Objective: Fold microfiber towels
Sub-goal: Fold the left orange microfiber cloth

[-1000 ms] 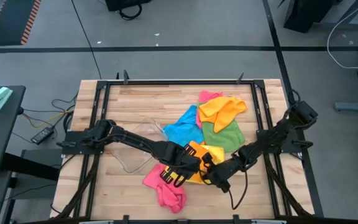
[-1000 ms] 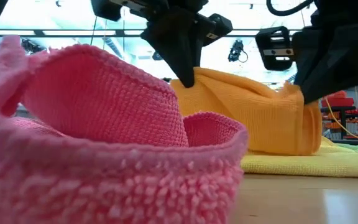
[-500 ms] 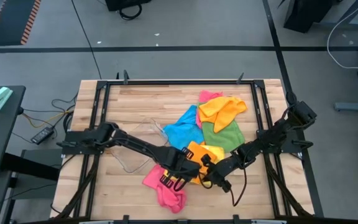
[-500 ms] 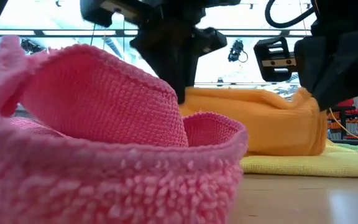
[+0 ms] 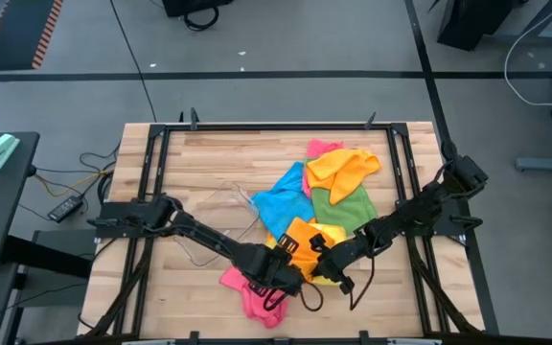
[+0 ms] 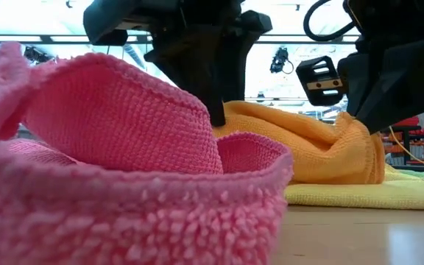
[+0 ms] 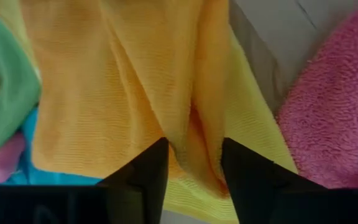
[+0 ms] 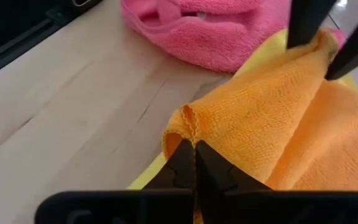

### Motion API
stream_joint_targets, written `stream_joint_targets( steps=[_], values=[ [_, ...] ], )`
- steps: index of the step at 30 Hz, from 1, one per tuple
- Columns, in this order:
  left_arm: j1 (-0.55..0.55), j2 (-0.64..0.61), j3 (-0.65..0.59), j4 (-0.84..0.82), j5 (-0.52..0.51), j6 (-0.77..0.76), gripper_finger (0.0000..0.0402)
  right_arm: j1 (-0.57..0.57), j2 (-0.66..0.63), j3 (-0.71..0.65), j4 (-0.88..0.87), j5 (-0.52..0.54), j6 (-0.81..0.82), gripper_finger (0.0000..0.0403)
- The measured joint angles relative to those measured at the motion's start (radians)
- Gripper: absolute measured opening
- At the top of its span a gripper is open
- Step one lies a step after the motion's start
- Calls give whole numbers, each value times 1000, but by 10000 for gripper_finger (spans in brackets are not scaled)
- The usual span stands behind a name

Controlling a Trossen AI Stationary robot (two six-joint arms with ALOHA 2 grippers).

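The orange towel lies near the counter front edge, atop a yellow towel, with a pink towel just beside it. The left end effector is seen parted around a raised fold of the orange cloth, not clamping it. The right end effector is closed on an orange corner. It is judged that the fold should be laid flat and edges aligned before the corner is released; the yellow towel beneath should not be dragged.

Orange towel between parted claw
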Motion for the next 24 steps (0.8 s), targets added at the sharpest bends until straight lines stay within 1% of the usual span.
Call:
stream_joint_targets(
  steps=[5, 9, 16, 19, 24],
  values=[
    [-14, -1, 0, 17, -19, -22, 198, -1, 0, 0, 0, 14, 36, 6],
    [-28, -1, 0, 38, -19, -23, 214, -1, 0, 0, 3, 15, 68, 6],
    [-36, 17, 3, 141, -19, -40, 217, -1, 0, 0, 3, 15, 114, 6],
    [-36, 40, 0, 141, -20, -22, 217, -1, 0, 0, 4, 15, 115, 6],
    [-32, 59, 0, 149, -74, -12, 217, -1, 0, 1, 14, 15, 118, 6]
  ],
)
